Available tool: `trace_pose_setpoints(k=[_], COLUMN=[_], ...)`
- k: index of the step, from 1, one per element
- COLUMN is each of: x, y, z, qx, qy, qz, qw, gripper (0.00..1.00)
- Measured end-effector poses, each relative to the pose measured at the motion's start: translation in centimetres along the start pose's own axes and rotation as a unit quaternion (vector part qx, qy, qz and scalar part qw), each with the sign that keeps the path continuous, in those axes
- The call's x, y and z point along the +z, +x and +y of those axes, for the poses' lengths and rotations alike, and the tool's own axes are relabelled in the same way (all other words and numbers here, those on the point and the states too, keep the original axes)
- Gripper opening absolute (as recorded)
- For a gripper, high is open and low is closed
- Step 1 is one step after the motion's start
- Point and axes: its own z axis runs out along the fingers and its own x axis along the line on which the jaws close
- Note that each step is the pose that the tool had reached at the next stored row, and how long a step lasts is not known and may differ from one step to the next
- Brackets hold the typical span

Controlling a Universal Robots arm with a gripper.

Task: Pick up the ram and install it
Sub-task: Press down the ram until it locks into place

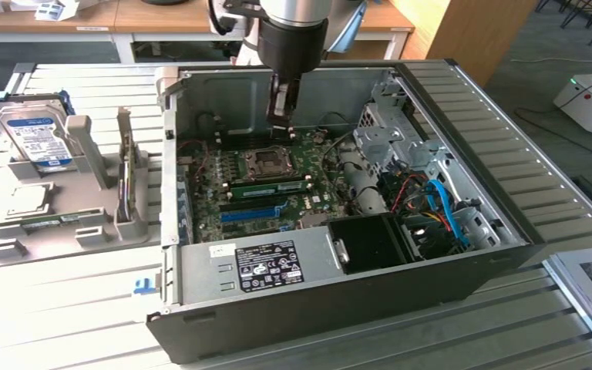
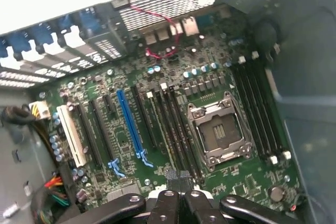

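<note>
1. We are looking into an open computer case (image 1: 502, 154) lying on its side on a slatted table (image 1: 59, 308), with the motherboard (image 1: 311, 204) facing up.
2. We are seeing the gripper (image 1: 280, 123) hanging inside the case above the board, high over the memory slots on the exterior camera's side of the empty CPU socket (image 1: 269, 160). Its jaws are pressed together and are carrying nothing.
3. In the wrist view we are seeing the same: the gripper (image 2: 178, 182) is showing its two dark fingers touching each other, with the memory slots beneath them and the socket (image 2: 218, 132) close by.
4. We are finding the ram (image 1: 270, 187) as a slim green stick lying flat along a memory slot, between the socket and the blue slot (image 1: 250, 213). It is apart from the gripper, on the same side of the socket. It is looking level from end to end, so we are judging it seated, though we cannot tell whether the end latches are closed.
5. We are judging the stick to be light, stiff and thin, and fragile at its chips and contact edge.
6. We are judging its long upper edge near the middle, or the two short ends, to be the safe places to hold or press it, keeping any force straight down so that it is not bending or tilting in the slot.
</note>
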Motion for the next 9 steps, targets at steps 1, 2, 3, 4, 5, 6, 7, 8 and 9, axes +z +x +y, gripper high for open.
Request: trace_pose_setpoints(k=[1, 2, 3, 4, 5, 6, 7, 8, 9], x=[0.01, 0.02, 0.03, 0.03, 0.04, 0.05, 0.05, 0.06, 0.07], y=[0.00, 0.00, 0.00, 0.00, 0.00, 0.00, 0.00, 0.00, 0.00], z=[0.00, 0.00, 0.00, 0.00, 0.00, 0.00, 0.00, 0.00, 0.00], qx=[0.009, 0.018, 0.027, 0.035, 0.044, 0.053, 0.062, 0.071, 0.080], qy=[0.0003, 0.0006, 0.0008, 0.0011, 0.0014, 0.0017, 0.0019, 0.0022, 0.0025], qz=[-0.0001, -0.0003, -0.0004, -0.0005, -0.0006, -0.0007, -0.0008, -0.0009, -0.0011], qw=[1.0000, 0.9998, 0.9996, 0.9994, 0.9990, 0.9986, 0.9981, 0.9975, 0.9968], gripper=[0.10, 0.10, 0.10, 0.10, 0.10, 0.10, 0.10, 0.10, 0.10])
